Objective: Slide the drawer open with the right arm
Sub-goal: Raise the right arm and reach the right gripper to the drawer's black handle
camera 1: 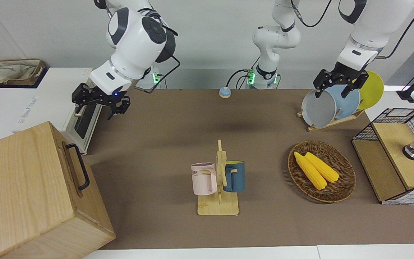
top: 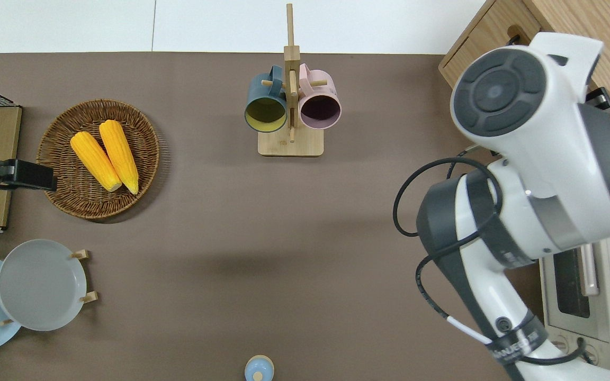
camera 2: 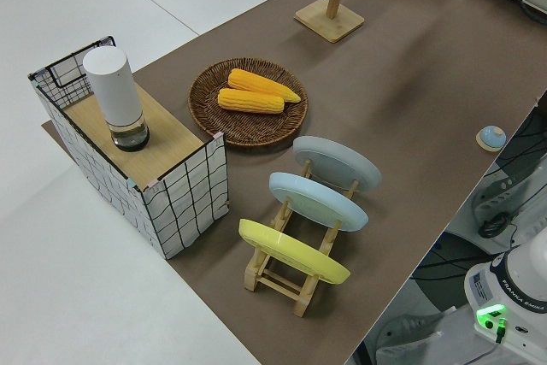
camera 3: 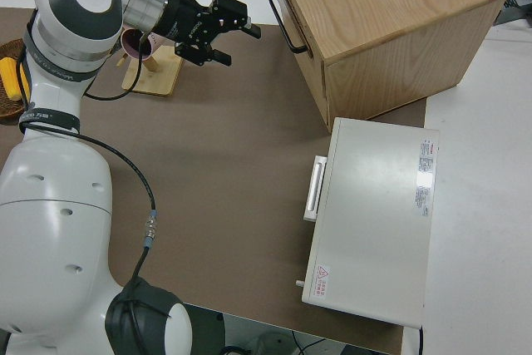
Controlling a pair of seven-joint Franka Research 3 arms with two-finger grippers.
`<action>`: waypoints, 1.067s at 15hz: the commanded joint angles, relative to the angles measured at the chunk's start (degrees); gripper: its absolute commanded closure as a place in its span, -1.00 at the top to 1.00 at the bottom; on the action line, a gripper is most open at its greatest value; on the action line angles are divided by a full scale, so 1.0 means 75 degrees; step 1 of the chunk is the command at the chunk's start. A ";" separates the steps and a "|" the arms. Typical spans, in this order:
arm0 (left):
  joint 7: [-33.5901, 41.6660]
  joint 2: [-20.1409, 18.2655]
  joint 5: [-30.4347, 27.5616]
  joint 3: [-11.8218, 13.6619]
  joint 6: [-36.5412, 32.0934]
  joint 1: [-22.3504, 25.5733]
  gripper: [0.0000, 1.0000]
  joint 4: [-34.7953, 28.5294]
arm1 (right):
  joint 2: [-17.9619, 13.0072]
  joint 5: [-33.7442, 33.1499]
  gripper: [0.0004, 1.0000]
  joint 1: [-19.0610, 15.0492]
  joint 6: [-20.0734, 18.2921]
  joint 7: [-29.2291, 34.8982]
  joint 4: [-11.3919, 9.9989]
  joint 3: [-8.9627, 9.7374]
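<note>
My right black two-finger hand (camera 3: 223, 31) hangs wide open; I'd line it square onto the light-wood drawer's black bar handle (camera 3: 287, 21) just ahead, then pull straight.

This is looking like a robotics lab dressed up as a kitchen. Two white robot arms (camera 1: 135, 39) are standing at a tabletop (camera 1: 164, 144) that is wearing a brown mat, their cables trailing to bases that are glowing green. Kitchen props are sitting about: a white toaster oven (camera 3: 370, 222), a wooden plate rack (camera 2: 295, 275) holding coloured plates, a mug tree (camera 1: 219, 187) carrying two mugs, and a wicker basket (camera 1: 343, 187) holding two corn cobs (camera 1: 315, 170). Bare white walls and white surfaces are surrounding everything.
</note>
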 commanded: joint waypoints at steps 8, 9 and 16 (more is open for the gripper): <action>0.0057 0.0101 0.0084 0.0126 0.0003 -0.0132 0.99 0.0156 | 0.0472 -0.3481 0.97 -0.0044 0.1293 0.0718 -0.1070 0.0559; 0.0057 0.0101 0.0095 0.0126 0.0003 -0.0132 1.00 0.0156 | 0.0519 -0.3774 0.97 -0.0102 0.1399 0.0823 -0.1164 0.0559; 0.0057 0.0101 0.0095 0.0126 0.0003 -0.0132 1.00 0.0156 | 0.0999 -0.4655 0.96 -0.0208 0.1505 0.1841 -0.1282 0.0536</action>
